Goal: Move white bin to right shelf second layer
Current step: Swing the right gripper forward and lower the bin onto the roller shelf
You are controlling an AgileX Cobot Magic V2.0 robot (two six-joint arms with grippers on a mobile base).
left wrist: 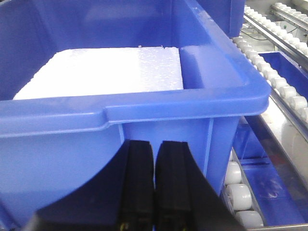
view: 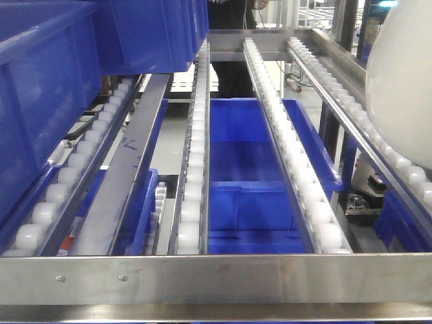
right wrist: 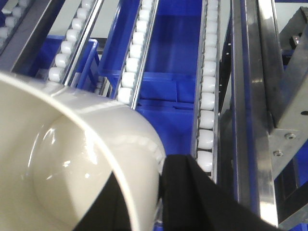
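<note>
Jaws of the left gripper [left wrist: 154, 192] sit pressed together on nothing, just before a blue crate [left wrist: 144, 113]; the right gripper [right wrist: 161, 192] pinches the white bin [right wrist: 72, 159] by its rim, held above the right shelf second layer [view: 216, 277], apparently not yet set on its rollers

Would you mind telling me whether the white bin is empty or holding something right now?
Empty: the right wrist view looks into the white bin and shows only bare glossy walls and base.
</note>
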